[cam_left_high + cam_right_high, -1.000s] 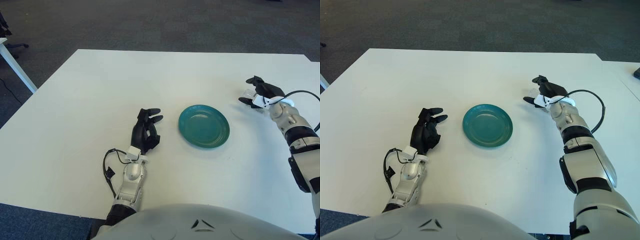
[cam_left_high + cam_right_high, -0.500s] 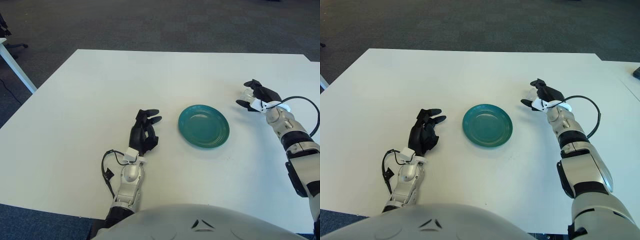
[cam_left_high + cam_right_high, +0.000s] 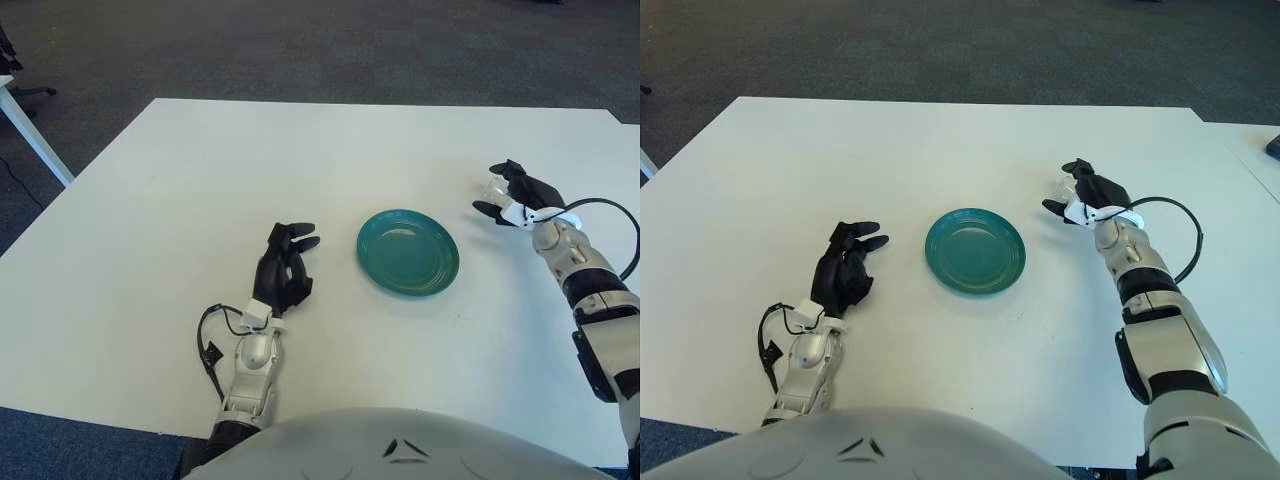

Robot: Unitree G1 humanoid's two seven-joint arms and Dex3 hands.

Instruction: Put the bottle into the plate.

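Nearest the robot's body, the left hand shows over the white table toward its near edge and left of centre, its black fingers loosely extended and pointing toward the far edge, holding nothing; whether the hand touches the tabletop cannot be told. A thin black cable loops beside its wrist. A little farther in, close to the middle of the table, lies the teal plate, round and shallow, with nothing in it; it sits just right of the left hand's fingertips and apart from them. Farther still and toward the right edge of the table is the right hand, its dark fingers open around a small clear bottle, which shows as a pale, translucent shape between the fingers on the side facing the plate. The bottle is thus between the right hand's fingers but not yet gripped, right of the plate and clear of its rim, not in the plate. A black cable arcs out from the right forearm toward the right edge.
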